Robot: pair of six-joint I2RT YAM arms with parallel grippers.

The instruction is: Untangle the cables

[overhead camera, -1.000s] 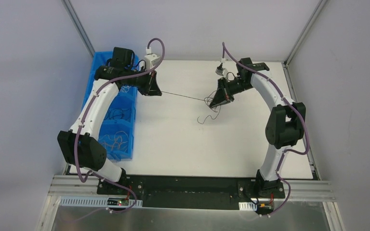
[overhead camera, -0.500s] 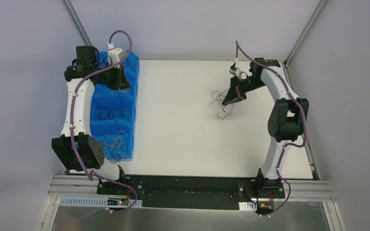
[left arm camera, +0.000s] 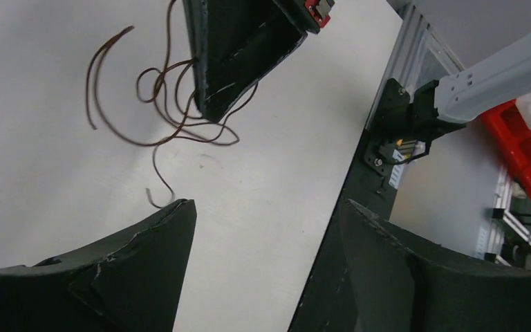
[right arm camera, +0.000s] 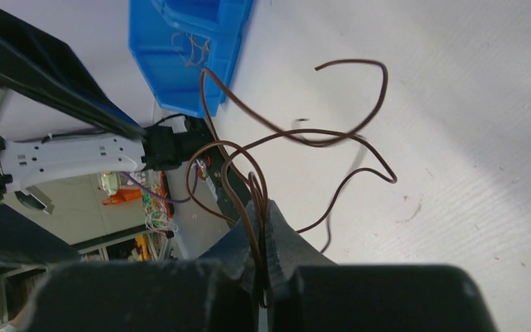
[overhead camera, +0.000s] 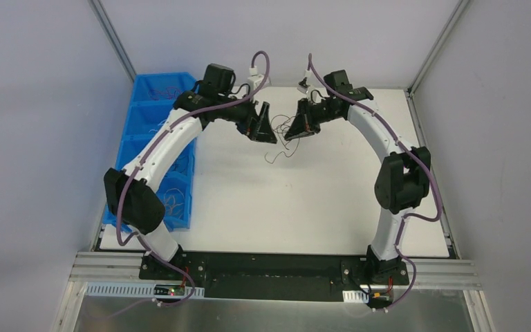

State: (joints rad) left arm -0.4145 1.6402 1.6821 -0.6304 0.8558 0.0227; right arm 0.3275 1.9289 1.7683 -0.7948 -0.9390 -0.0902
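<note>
In the overhead view both arms reach toward the upper middle of the frame, their tips nearly meeting above the white worktop (overhead camera: pixel 283 207). The right claw (right arm camera: pixel 263 216) is pinched shut on the cables (right arm camera: pixel 254 185) — a small bunch of thin, dark brownish wires. They rise out of the closed jaws and fan into loose loops, one end curling toward the upper right of the right wrist view. In the left wrist view the same bunch hangs from the right claw's tip at the top centre. Its loops spread to the upper left, and a single strand trails down to just beside the finger at the lower left. The left claw (left arm camera: pixel 268 207) stands wide — its two fingers are far apart along the bottom of that frame, with worktop showing between them. A blue bin (overhead camera: pixel 153 88) with compartments runs along the left side of the overhead view, and loose wires (overhead camera: pixel 169 203) lie in its nearest compartment.
</note>
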